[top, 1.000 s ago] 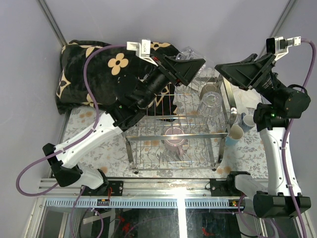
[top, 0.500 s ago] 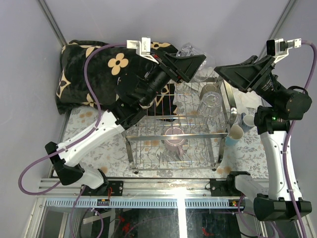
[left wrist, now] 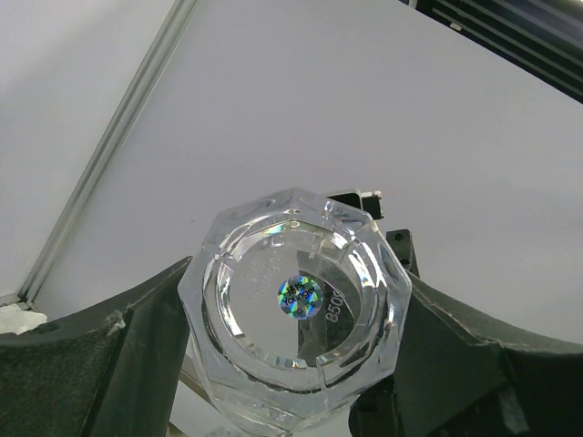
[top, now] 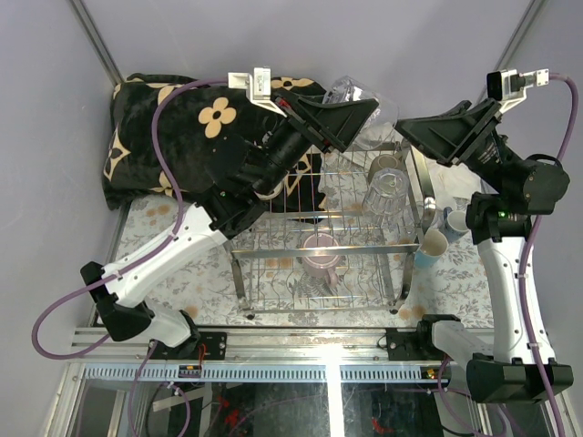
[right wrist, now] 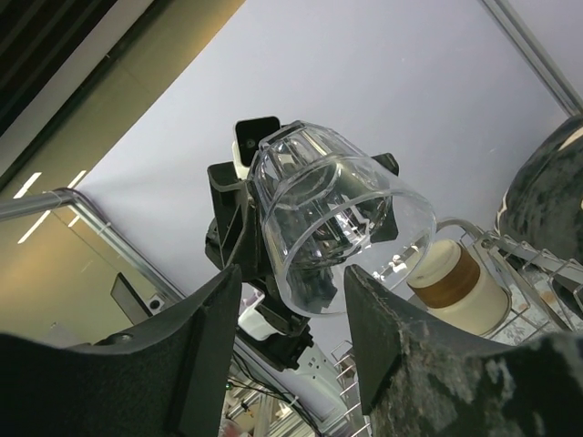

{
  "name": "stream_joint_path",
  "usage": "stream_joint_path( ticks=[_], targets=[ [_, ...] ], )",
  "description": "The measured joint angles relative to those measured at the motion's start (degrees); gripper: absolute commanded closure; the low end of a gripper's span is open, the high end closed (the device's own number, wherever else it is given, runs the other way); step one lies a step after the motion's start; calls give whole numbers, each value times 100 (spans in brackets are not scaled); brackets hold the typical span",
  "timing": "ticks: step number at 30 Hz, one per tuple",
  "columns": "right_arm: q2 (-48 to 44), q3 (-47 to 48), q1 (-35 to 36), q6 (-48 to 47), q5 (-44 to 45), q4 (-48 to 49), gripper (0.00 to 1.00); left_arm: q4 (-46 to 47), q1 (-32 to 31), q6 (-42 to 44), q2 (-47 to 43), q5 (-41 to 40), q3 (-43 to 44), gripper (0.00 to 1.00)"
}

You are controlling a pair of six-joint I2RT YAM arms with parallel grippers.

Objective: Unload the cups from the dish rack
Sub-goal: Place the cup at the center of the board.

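Note:
My left gripper (top: 363, 107) is shut on a clear ribbed glass (top: 353, 91), held in the air over the far end of the dish rack (top: 239, 248). In the left wrist view the glass's stickered base (left wrist: 273, 264) sits between my two fingers (left wrist: 137, 355). My right gripper (top: 412, 135) stands open just to the right of it; in its wrist view the glass's mouth (right wrist: 337, 218) faces my right gripper (right wrist: 293, 284), apart from both fingers. In the rack remain another clear glass (top: 387, 193), a pink-mauve mug (top: 322, 253) and a cream cup (right wrist: 460, 282).
A light blue mug (top: 453, 218) and a cream cup (top: 434, 242) stand on the floral tablecloth right of the rack. A black cloth with beige flowers (top: 173, 127) lies bunched at the back left. Grey walls close in the far side.
My left gripper has edged the clear glass slightly up and away. The right arm has hardly shifted.

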Motion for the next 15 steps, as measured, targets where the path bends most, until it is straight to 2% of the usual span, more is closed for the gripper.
stream_joint_path(
  ticks=[7,15],
  targets=[
    [216,-4,55,452,92,664,48,225,-79,-184,81,120,-2,100],
    [372,-26,160,754,105,1032,57,348,-195,-393,382,256,52,100]
  ],
)
